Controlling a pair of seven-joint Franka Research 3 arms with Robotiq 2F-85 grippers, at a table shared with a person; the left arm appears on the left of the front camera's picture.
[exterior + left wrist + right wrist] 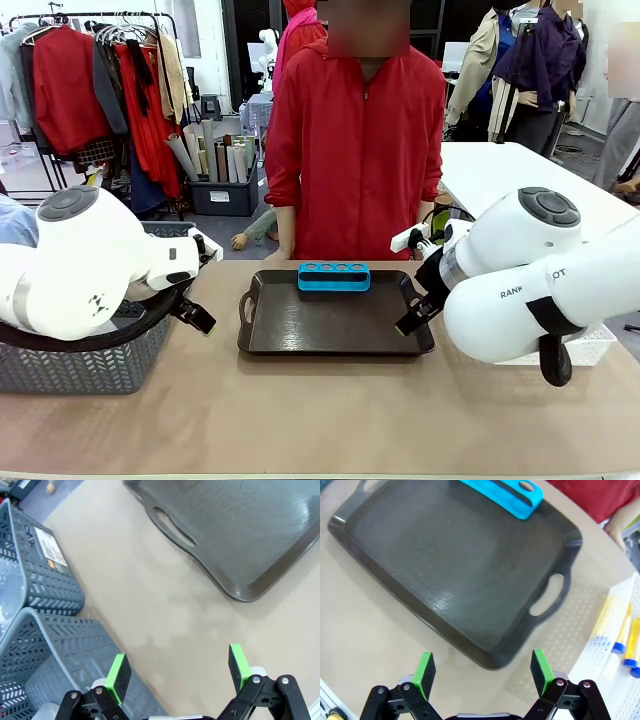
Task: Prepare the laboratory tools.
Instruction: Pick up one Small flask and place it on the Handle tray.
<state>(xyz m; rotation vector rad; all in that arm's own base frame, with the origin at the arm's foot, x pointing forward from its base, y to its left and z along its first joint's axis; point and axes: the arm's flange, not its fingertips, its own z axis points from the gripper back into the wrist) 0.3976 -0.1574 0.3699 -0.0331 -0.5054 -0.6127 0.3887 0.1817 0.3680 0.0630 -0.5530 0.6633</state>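
Tube rack (334,277), blue, sits at the dark tray's (330,320) far rim, orange blue-capped tubes (624,627) lie in the white bin (592,662), and left tool (177,672) and right tool (482,670) hang released, empty, above the desk (300,420).
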